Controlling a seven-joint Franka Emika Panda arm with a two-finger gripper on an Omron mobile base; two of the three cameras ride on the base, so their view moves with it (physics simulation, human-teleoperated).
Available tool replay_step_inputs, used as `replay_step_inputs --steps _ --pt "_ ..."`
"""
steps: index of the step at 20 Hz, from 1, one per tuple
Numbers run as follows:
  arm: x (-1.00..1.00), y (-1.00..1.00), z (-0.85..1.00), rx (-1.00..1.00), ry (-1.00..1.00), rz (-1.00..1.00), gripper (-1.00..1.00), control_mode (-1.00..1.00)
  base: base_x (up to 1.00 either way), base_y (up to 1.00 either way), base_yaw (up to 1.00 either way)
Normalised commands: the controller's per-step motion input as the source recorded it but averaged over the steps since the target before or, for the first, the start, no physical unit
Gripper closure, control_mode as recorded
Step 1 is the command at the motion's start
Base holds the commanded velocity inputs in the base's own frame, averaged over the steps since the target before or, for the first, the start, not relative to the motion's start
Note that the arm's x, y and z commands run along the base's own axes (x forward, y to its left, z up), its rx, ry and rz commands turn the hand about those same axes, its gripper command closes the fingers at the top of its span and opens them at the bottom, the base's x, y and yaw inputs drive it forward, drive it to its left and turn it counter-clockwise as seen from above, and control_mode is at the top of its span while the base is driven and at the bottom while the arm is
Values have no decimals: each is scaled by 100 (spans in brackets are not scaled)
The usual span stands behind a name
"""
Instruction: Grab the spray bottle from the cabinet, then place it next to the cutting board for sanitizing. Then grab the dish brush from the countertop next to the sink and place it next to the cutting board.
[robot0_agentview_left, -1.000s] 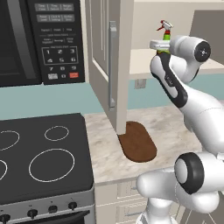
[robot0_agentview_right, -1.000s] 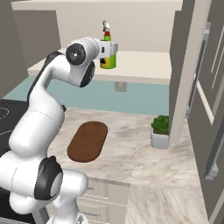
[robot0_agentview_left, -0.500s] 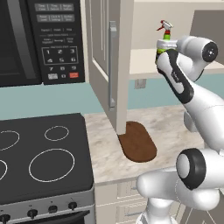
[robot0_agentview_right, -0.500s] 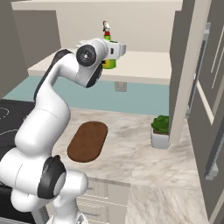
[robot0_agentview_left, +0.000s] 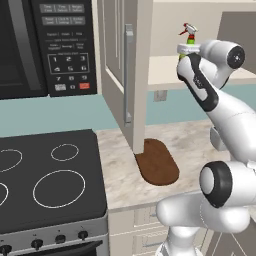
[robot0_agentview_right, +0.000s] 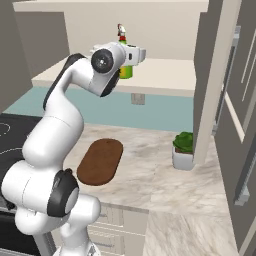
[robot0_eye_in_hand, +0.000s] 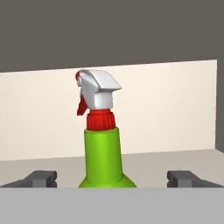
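Spray bottle (robot0_eye_in_hand: 103, 151): green body, red collar, white trigger head; stood upright on the pale inner shelf (robot0_agentview_right: 160, 70) of the open cabinet (robot0_agentview_left: 120, 75), seen in the hand view centred between the two dark fingertips (robot0_eye_in_hand: 41, 178), which flanked its lower body with clear gaps on either side and no contact visible
End effector (robot0_eye_in_hand: 111, 179): spread wide, holding nothing, raised to shelf height at the front of the bottle
Cabinet door (robot0_agentview_left: 131, 75): swung out, its long silver bar handle vertical
Cutting board (robot0_agentview_right: 101, 161): dark brown, rounded ends, lay flat on the marbled tabletop (robot0_agentview_right: 150, 175) below the shelf, just right of the cooktop (robot0_agentview_left: 47, 180)
Potted plant (robot0_agentview_right: 183, 149): green, white pot, stood on the tabletop to the right of the board, well apart from it
Microwave (robot0_agentview_left: 45, 45): black, mounted above the cooktop
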Motion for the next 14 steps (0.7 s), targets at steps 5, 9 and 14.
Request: replay_step_inputs --steps 5,9,14 --pt "19 1 0 -1 0 0 -100 -100 0 0 0" --pt "30 3 0 -1 0 0 -100 -100 0 0 0" --pt "28 3 0 -1 0 0 100 -100 0 0 0"
